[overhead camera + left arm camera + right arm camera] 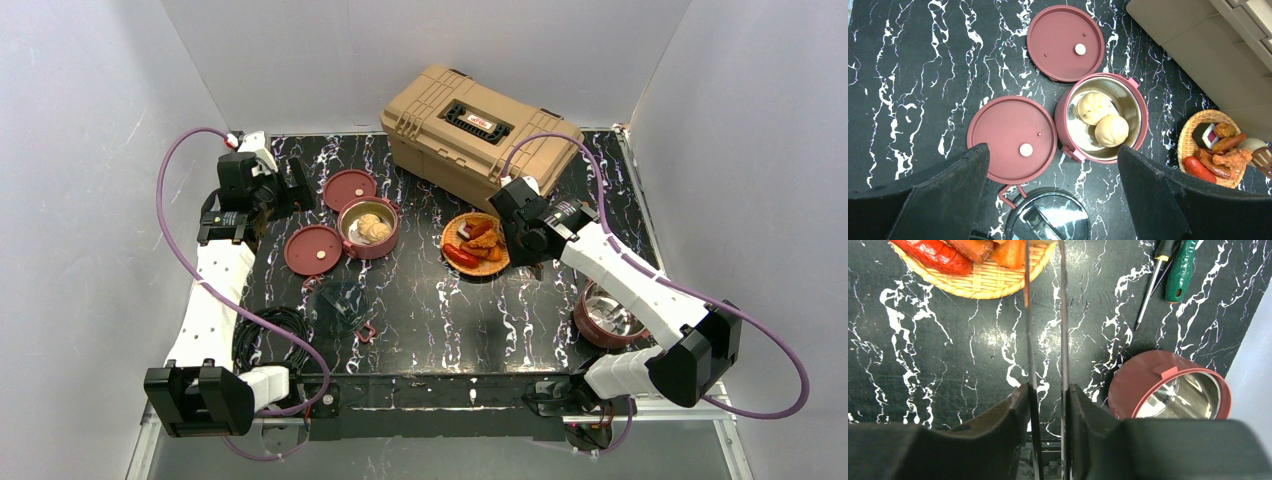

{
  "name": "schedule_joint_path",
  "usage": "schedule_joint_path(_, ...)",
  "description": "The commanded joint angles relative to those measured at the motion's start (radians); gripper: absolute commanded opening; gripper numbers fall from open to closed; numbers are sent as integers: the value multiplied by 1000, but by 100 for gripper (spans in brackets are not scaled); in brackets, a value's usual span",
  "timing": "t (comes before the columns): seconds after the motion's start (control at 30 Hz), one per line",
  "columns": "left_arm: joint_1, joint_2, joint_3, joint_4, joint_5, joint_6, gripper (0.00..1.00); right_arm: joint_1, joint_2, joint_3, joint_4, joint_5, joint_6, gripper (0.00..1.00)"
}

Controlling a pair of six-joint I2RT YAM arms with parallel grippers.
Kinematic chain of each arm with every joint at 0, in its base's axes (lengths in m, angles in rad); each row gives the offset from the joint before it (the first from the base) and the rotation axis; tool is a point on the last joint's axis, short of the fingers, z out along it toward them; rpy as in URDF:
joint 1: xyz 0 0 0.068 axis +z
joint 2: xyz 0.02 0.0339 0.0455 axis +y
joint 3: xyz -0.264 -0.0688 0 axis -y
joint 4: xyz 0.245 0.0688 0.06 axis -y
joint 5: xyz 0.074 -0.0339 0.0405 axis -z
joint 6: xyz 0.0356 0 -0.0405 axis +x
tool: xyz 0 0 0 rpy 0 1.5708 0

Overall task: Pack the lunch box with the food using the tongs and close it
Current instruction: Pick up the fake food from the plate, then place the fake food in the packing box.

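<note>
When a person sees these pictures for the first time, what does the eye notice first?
The big tan toolbox at the far edge of the table stands out. Left of centre, an open maroon bowl holds two beige buns. Long dark tongs reach to the orange woven plate of red and orange food.

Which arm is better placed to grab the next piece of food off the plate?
Right. The right pincer grips the tongs, which extend over the plate of food. The left pincer is open and empty, above the lids and bun bowl.
</note>
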Motion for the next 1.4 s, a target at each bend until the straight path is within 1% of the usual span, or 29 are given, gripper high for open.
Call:
schedule_joint_path(0.0, -3, -9, -1, 7, 2, -2, 98, -4, -18, -2, 14, 31, 0, 28)
schedule_joint_path(0.07, -3, -9, -1, 7, 2, -1, 98, -4, -27, 12, 6, 36, 0, 20)
schedule_joint_path(0.13, -2, -9, 0, 7, 2, -1, 98, -4, -31, 30, -11, 46, 0, 17)
schedule_joint_path(0.43, -2, -12, 1, 7, 2, -2, 98, -4, -47, 189, -138, 19, -14, 17)
schedule_joint_path(0.53, -3, -12, 1, 7, 9, -4, 98, -4, -69, 218, -127, -47, -30, 17)
schedule_joint_path(0.73, -2, -16, 1, 9, 10, -6, 98, -2, -84, 142, 17, -298, -39, 16)
schedule_joint_path(0.8, -4, -17, 2, 6, 8, -5, 98, 10, -90, 116, 129, -414, -29, 16)
schedule_joint_path(0.87, -2, -19, 3, 6, 7, -5, 98, 58, -98, 90, 255, -500, 6, 16)
schedule_joint_path(0.93, -3, -20, 3, 6, 6, -5, 98, 113, -86, 85, 345, -513, 32, 17)
schedule_joint_path(1.0, -3, -21, 4, 6, 5, -5, 98, 142, -53, 96, 403, -505, 45, 17)
schedule_joint_path(1.23, -3, -18, 7, -1, -7, 0, 98, 159, 92, 133, 532, -508, 63, 17)
schedule_joint_path(1.37, -2, -20, 12, -6, -14, 6, 98, 159, 157, 141, 609, -540, 67, 16)
